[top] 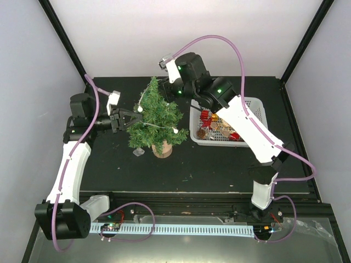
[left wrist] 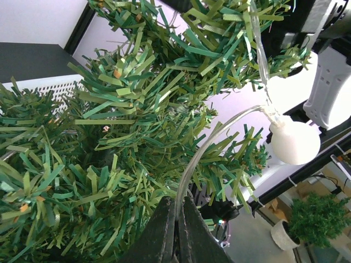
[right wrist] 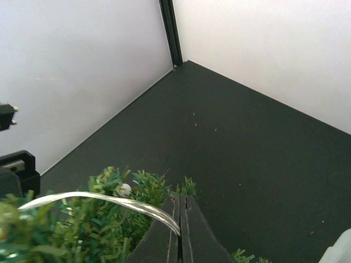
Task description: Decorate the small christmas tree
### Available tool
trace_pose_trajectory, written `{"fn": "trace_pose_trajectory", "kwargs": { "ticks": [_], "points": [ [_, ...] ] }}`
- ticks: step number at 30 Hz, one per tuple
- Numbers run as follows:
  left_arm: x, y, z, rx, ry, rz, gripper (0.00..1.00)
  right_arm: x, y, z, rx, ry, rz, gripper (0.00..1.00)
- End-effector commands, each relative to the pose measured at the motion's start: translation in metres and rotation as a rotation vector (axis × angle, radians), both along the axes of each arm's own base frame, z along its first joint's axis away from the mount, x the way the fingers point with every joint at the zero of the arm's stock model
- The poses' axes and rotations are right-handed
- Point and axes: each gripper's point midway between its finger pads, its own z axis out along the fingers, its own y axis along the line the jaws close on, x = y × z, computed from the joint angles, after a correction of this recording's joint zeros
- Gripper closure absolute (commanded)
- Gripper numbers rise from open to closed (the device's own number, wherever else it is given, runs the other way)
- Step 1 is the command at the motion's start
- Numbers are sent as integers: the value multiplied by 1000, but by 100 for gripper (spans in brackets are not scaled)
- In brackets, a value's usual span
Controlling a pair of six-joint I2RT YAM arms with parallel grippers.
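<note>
Top external: small christmas tree (top: 156,118) beside left claw (top: 132,116) pinching light string (top: 140,108).

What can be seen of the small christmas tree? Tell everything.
The small christmas tree is a conical miniature with dark green, bristly, plastic-looking needles. It stands upright on a round tan wooden stump on the black table, left of a white basket. A clear wire with round white bulbs drapes over its branches; the left gripper and right gripper are both shut on that wire.
</note>
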Motion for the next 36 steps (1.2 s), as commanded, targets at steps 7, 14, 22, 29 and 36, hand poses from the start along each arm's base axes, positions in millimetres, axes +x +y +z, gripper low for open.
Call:
{"fn": "trace_pose_trajectory", "kwargs": {
  "ticks": [7, 14, 22, 29, 36],
  "points": [
    [-2, 1, 1, -6, -20, -30, 93, -5, -18, 7, 9, -22, -28, 99],
    [-3, 1, 0, 11, -33, -21, 85, -8, -21, 11, 17, -29, -19, 93],
    [-6, 2, 3, 58, -72, -9, 67, -11, -25, 18, 17, -37, -14, 74],
    [-14, 2, 5, 107, -94, 5, 49, -18, -37, 23, 36, -46, -34, 71],
    [-22, 5, 0, 180, -115, 36, 41, -23, -58, 39, 78, -80, -83, 69]
  ]
}}
